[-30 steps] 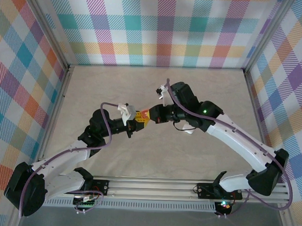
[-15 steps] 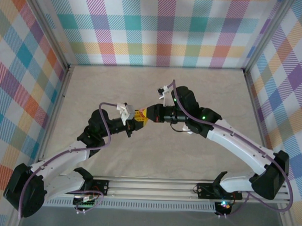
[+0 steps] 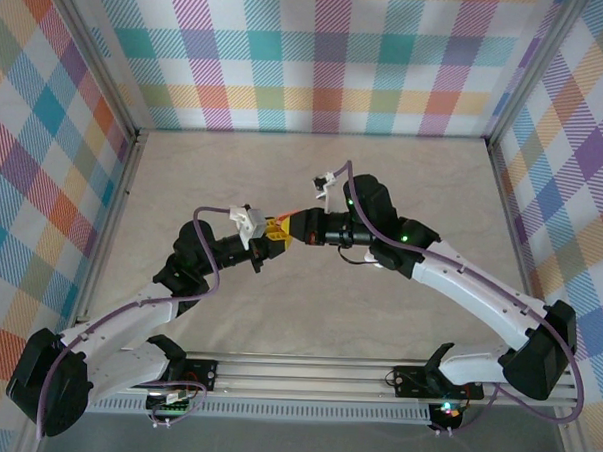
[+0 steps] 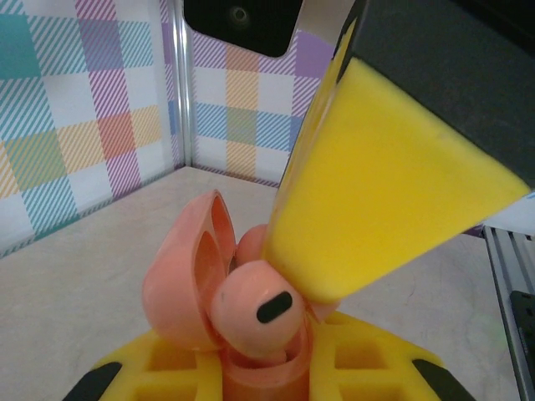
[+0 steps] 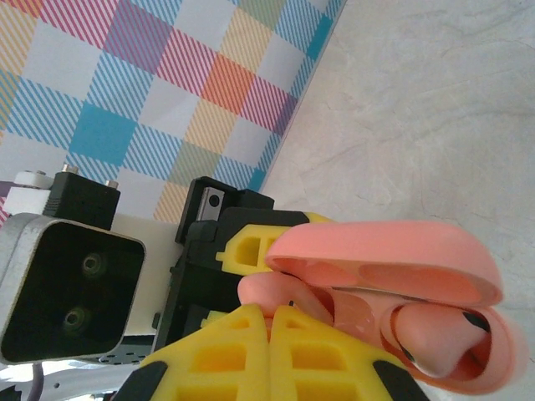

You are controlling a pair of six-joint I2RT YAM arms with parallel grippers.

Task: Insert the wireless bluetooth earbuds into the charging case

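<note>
Left wrist view has the left gripper (image 4: 266,380) clamped shut on the salmon-pink pebble-shaped plastic charging case (image 4: 180,288), lid open, 1 tiny salmon-pink earbud (image 4: 255,309) seated, so the right gripper (image 5: 269,319), shut empty against the 2nd earbud (image 5: 266,292), should press it squarely in beside the 1st.

walls (image 3: 319,57): pastel plaid | tabletop (image 3: 433,192): pale marbled | corner posts (image 3: 89,55): aluminium
</note>
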